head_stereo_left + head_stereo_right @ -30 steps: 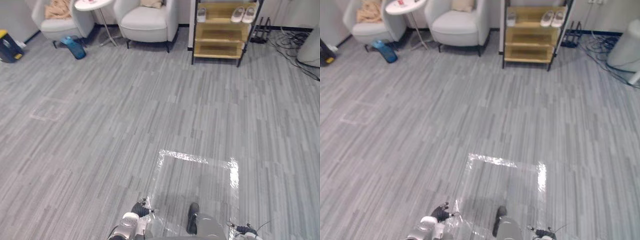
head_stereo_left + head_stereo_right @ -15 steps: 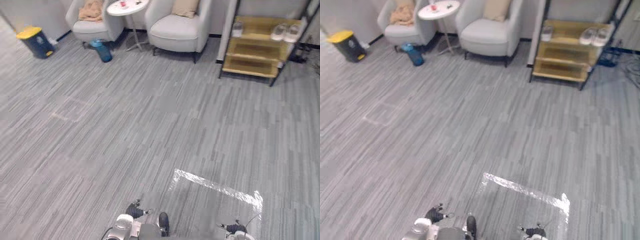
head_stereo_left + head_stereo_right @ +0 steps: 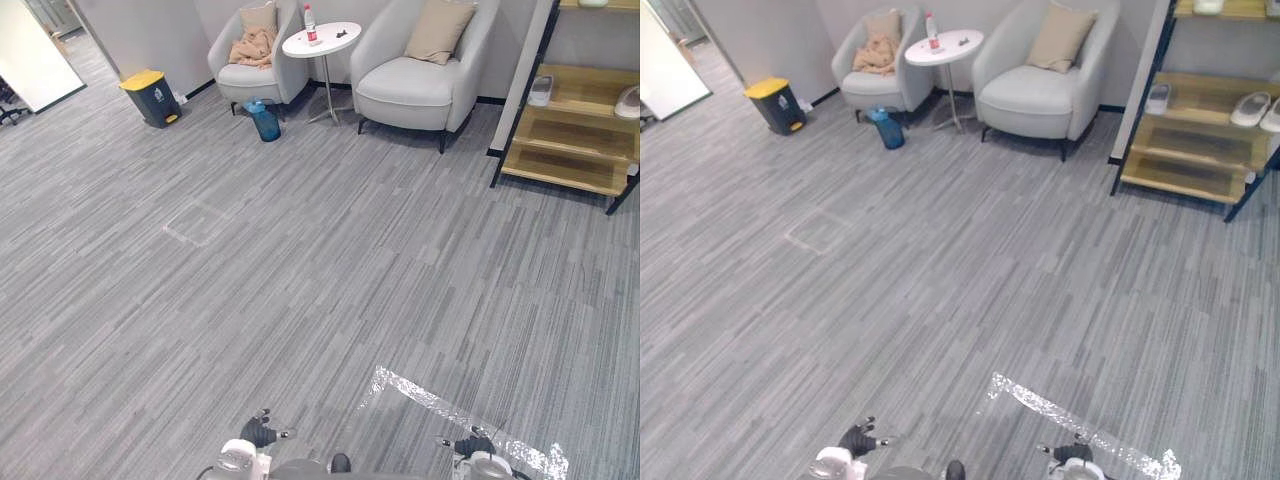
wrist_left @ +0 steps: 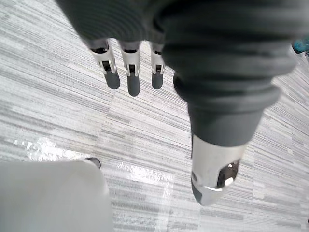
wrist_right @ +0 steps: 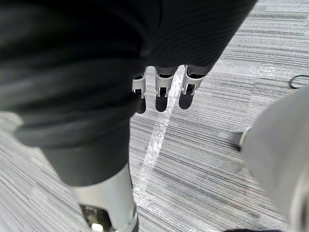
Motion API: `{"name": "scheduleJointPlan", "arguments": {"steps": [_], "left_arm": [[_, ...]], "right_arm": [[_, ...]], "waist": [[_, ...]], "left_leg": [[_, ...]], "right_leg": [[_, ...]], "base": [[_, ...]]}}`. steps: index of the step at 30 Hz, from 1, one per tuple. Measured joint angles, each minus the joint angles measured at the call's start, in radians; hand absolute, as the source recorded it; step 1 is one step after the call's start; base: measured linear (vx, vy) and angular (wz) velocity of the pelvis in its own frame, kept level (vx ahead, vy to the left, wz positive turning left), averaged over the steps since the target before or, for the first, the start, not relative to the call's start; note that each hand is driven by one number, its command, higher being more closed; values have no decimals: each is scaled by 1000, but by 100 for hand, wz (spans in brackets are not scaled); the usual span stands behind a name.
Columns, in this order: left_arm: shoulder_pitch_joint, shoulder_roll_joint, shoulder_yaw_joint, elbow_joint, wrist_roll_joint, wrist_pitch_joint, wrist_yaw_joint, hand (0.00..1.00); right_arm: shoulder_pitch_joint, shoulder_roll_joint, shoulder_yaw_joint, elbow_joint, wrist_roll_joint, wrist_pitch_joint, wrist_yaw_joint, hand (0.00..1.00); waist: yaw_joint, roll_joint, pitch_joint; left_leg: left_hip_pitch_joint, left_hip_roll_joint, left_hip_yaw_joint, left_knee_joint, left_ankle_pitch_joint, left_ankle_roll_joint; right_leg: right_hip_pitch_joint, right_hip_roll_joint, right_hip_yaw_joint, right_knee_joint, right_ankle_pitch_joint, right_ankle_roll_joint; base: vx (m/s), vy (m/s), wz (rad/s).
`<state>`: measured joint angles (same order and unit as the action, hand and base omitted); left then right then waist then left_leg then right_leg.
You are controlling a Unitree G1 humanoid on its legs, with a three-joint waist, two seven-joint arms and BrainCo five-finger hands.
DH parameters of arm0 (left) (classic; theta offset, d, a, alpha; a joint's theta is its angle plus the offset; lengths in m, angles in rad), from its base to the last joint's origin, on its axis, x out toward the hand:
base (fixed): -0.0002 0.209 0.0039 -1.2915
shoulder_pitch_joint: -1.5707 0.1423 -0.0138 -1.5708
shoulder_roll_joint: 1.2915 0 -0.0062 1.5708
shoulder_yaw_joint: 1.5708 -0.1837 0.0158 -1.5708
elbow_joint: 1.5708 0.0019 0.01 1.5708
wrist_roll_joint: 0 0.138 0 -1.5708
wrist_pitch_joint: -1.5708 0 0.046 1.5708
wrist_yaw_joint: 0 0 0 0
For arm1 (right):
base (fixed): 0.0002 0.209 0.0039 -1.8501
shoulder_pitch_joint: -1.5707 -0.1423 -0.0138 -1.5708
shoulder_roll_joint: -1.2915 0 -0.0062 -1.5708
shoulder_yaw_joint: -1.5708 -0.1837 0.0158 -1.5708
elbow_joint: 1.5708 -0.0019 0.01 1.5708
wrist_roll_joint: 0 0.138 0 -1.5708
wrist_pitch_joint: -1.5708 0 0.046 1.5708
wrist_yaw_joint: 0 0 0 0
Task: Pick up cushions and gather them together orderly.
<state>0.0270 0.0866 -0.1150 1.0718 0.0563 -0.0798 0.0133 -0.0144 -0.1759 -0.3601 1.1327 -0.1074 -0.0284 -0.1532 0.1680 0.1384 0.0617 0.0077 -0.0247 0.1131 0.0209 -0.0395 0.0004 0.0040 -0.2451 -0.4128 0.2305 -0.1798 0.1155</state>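
- Grey carpet-tile floor (image 3: 300,260) spreads wide, smooth and striped, with a shiny taped square (image 3: 460,415) just ahead of the robot.
- Two pale upholstered armchairs stand well apart from the robot by the far wall, rounded and soft: the right armchair (image 3: 415,85) and the smaller left armchair (image 3: 250,70), a round white worktop (image 3: 321,40) between them.
- One tan cushion (image 3: 438,28), square and plump, leans upright against the right armchair's back; a second cushion (image 3: 260,17) leans on the left armchair above a crumpled tan cloth (image 3: 253,47). So the cushions sit on separate chairs, not gathered.
- Judging by that, the step in hand is the approach; next comes closing the distance to a chair.
- Left robot hand (image 4: 128,67) and right robot hand (image 5: 164,92) hang low with straight, relaxed fingers, holding nothing.
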Motion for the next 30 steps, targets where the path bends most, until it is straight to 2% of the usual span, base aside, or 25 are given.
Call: {"name": "scheduleJointPlan", "arguments": {"steps": [2,4,8,11,13,15,18,19,21,24,25,27,28,29,30], "left_arm": [[-1,-3,13,0,0,0,1,0],[-20,4,20,0,1,0,1,0],[-48,-9,18,0,2,0,1,0],[-60,-16,14,0,14,2,0,0],[-60,-17,7,0,22,2,-1,0],[-58,-21,-3,2,26,2,-1,0],[-59,-21,-30,17,31,2,0,0],[-64,-22,-29,32,31,6,0,0],[-70,-24,-26,45,29,7,0,0],[-69,-21,-10,52,20,7,1,0],[-79,-22,3,59,20,7,1,0],[-91,-23,15,69,18,6,1,0],[-107,-22,20,71,18,6,2,0],[-114,-21,20,71,19,6,2,0],[-113,-14,20,75,20,5,2,0]], "right_arm": [[-8,-18,-1,-3,4,-8,11,0],[-4,-21,-25,-3,33,-11,12,0],[5,-18,-31,-2,45,-11,12,0],[14,-16,-66,-1,72,-11,12,0],[20,-16,-73,-4,79,-12,6,0],[27,-12,-92,-8,79,-18,4,0],[34,13,-110,-20,81,-24,-1,0],[38,22,-113,-21,88,-23,-3,0],[43,18,-119,-20,87,-21,-3,0],[41,-5,-147,-17,87,-6,4,0],[39,-14,-144,-11,88,-7,-2,0],[23,-19,-133,-7,89,-6,-2,0],[17,-18,-123,-6,94,-9,1,0],[16,-14,-114,-6,106,-9,3,0],[17,-4,-104,-6,110,-8,7,0]], "waist": [[1,0,-1],[0,-21,-1],[-6,-43,12],[-14,-59,24],[-14,-61,26],[-17,-59,25],[-49,-55,26],[-65,-51,23],[-64,-61,29],[-87,-70,33],[-94,-62,33],[-114,-60,45],[-117,-40,72],[-121,-37,81],[-133,-47,84]], "left_leg": [[-11,28,12,-1,1,-14],[-25,51,14,-2,10,-36],[-30,70,16,4,23,-57],[-78,86,17,86,1,-87],[-75,95,32,95,-4,-92],[-65,106,51,85,-17,-87],[-38,125,135,59,-32,-85],[-22,129,188,52,-50,-83],[2,129,276,53,-77,-90],[15,116,325,89,-95,-84],[13,120,313,98,-98,-80],[25,139,316,93,-99,-79],[74,159,312,65,-103,-82],[92,162,310,50,-108,-88],[98,157,303,46,-121,-106]], "right_leg": [[12,41,3,-62,36,-13],[25,76,0,-116,64,-31],[33,97,-7,-132,69,-37],[21,103,-6,-117,62,-48],[6,103,11,-93,47,-58],[-21,114,43,-74,38,-62],[-76,134,142,-44,29,-60],[-111,142,192,-14,21,-64],[-175,148,278,57,-1,-67],[-259,157,362,146,-6,-60],[-268,161,370,148,6,-44],[-285,168,363,151,40,13],[-322,180,358,234,56,56],[-338,182,350,248,30,31],[-339,169,360,212,30,16]], "base": [[12,-125,-26],[16,-121,-9],[-20,-78,5],[-54,-34,3],[-76,-27,-20],[-85,-26,-47],[-21,-23,-99],[31,-7,-141],[57,10,-144],[127,10,-127],[100,-42,-84],[101,-51,-86],[54,-46,-75],[20,-18,-42],[-3,12,10]]}}
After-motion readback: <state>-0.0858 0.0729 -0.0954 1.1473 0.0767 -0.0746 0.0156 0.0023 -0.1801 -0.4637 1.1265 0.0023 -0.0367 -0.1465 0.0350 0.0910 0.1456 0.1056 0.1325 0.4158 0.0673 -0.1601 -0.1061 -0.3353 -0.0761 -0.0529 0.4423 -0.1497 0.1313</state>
